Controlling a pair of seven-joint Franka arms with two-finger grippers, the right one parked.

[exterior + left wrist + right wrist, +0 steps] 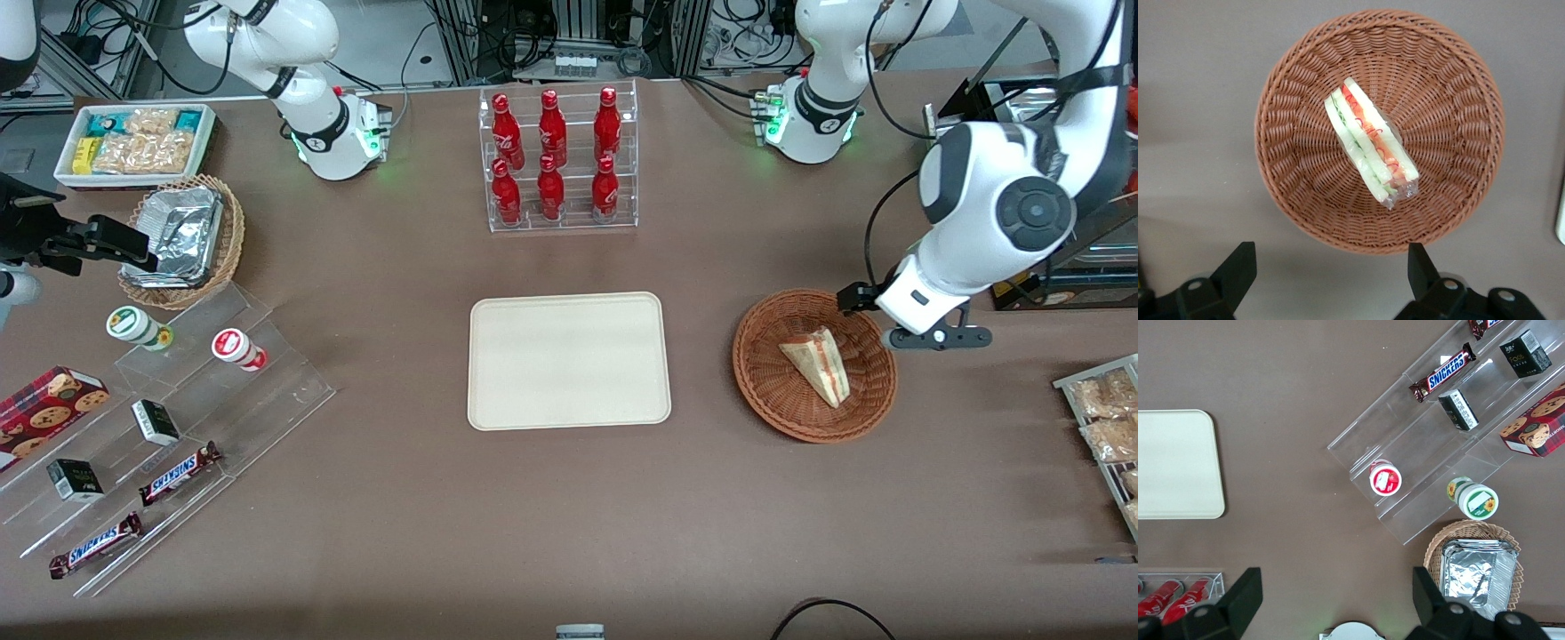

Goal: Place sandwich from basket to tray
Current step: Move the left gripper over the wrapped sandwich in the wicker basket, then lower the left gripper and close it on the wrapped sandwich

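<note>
The sandwich [818, 364], a pale wedge with red and green layers in clear wrap, lies in the round reddish-brown wicker basket [765, 391]. In the left wrist view the sandwich [1371, 140] lies near the middle of the basket [1291, 167]. My left gripper [1329, 267] is open and empty. It hangs well above the table, over the basket. In the front view its wrist [920, 298] is over the basket's edge toward the working arm's end. The cream tray [569, 360] lies flat and bare beside the basket, toward the parked arm's end; it also shows in the right wrist view [1175, 463].
A clear rack of red bottles [560, 160] stands farther from the front camera than the tray. A stepped acrylic stand with snacks [178, 418], a foil-filled wicker basket [182, 236] and a white snack bin [133, 142] sit toward the parked arm's end. Snack packets [1107, 418] lie toward the working arm's end.
</note>
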